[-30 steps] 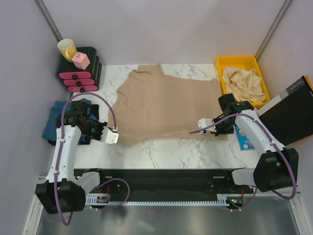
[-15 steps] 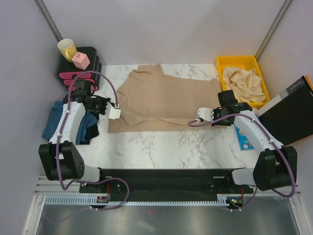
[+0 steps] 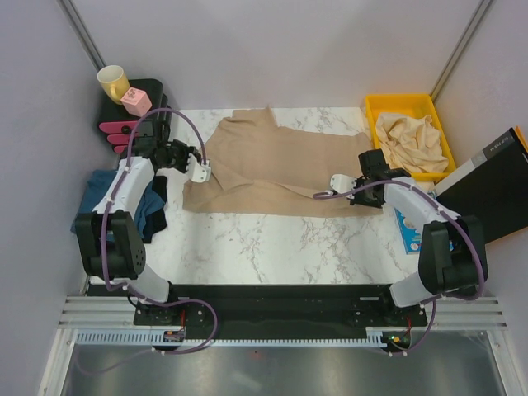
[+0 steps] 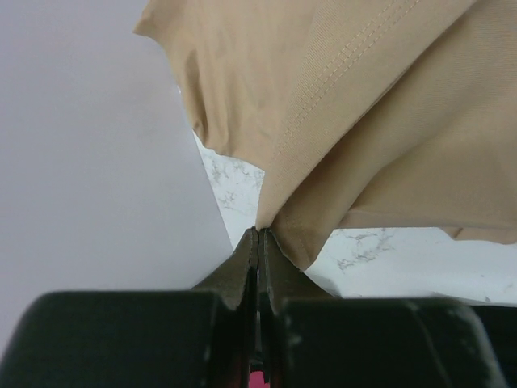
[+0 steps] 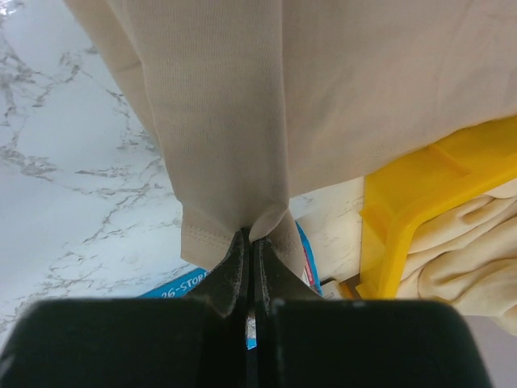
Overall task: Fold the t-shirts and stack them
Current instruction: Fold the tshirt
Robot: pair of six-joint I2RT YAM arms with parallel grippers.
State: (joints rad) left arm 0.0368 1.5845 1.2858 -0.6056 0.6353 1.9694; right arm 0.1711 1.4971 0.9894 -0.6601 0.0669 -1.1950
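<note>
Tee (image 3: 272,161) hem pulled back, L gripper (image 3: 200,172), R gripper (image 3: 337,181) clamped on it

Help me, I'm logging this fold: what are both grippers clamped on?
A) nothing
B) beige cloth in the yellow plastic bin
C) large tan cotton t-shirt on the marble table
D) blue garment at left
C: the wrist views show the left gripper and right gripper each shut on an edge of the large tan cotton t-shirt.
</note>
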